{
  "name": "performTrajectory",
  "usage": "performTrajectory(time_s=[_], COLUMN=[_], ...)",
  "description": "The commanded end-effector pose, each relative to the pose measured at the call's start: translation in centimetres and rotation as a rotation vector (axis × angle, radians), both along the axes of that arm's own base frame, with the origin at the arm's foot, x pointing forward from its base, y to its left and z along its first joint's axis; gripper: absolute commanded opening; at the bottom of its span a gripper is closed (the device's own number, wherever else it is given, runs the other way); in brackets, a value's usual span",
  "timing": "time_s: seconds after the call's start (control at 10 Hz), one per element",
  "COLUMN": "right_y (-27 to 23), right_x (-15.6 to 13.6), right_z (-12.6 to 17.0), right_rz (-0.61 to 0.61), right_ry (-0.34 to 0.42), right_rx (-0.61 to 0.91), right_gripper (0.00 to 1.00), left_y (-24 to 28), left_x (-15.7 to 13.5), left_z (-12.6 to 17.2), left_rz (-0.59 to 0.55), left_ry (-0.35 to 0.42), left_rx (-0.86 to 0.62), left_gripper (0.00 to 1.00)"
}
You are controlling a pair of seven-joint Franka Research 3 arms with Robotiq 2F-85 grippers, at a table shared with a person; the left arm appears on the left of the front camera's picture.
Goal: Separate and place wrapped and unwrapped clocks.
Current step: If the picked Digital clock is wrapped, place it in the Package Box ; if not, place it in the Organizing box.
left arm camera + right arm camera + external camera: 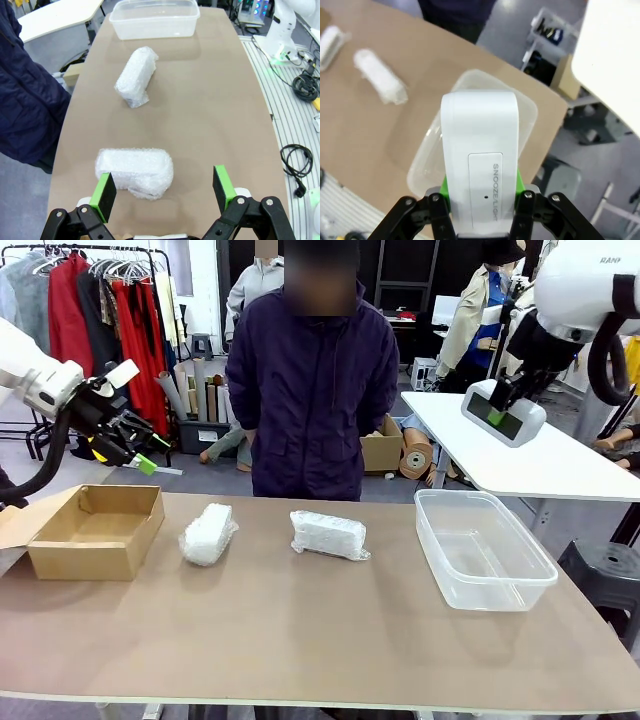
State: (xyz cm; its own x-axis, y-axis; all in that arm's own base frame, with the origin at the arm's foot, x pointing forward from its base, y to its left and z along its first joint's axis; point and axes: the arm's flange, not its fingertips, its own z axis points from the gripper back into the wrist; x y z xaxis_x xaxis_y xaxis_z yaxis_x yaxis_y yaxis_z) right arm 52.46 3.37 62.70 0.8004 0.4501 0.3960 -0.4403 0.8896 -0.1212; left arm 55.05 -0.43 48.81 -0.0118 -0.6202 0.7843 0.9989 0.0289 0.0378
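Two bubble-wrapped clocks lie on the brown table, one left of centre (208, 533) and one at the centre (328, 534). My left gripper (140, 455) hangs open in the air above the cardboard box (95, 530). In its wrist view the nearer wrapped clock (135, 171) lies below and between the green pads (106, 194), and the other wrapped clock (136, 76) is farther off. My right gripper (500, 405) is shut on the bare white clock (503, 412), held high above the clear plastic tub (483, 545). From the right wrist the clock (480, 155) stands between the fingers over the tub (530, 107).
A person in a dark jacket (310, 390) stands at the far edge of the table, hands not on it. The open cardboard box sits at the left end and the tub at the right. A white table (540, 465) stands behind on the right.
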Motion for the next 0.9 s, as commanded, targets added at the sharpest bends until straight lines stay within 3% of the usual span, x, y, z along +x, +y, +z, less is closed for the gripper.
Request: performTrajectory(time_s=[0.0, 0.2, 0.6, 0.8], right_y=[-1.1, -1.9, -1.0, -1.3], right_x=[1.3, 2.0, 0.9, 1.1], right_z=[-2.1, -5.5, -10.2, -10.7], right_rz=[-0.121, -0.207, -0.418, -0.465], right_ry=[-0.003, 0.062, 0.072, 0.08], right_rx=[0.005, 0.013, -0.012, -0.012], right_gripper=[0.0, 0.0, 0.0, 0.0], left_y=[-0.1, -0.1, -0.1, -0.1], left_x=[0.0, 0.0, 0.0, 0.0], left_z=[0.1, 0.1, 0.1, 0.1], left_rz=[-0.003, -0.003, -0.003, -0.003], left_ry=[-0.002, -0.002, -0.002, -0.002], left_rx=[-0.005, -0.005, -0.005, -0.005], left_gripper=[1.0, 1.0, 1.0, 1.0])
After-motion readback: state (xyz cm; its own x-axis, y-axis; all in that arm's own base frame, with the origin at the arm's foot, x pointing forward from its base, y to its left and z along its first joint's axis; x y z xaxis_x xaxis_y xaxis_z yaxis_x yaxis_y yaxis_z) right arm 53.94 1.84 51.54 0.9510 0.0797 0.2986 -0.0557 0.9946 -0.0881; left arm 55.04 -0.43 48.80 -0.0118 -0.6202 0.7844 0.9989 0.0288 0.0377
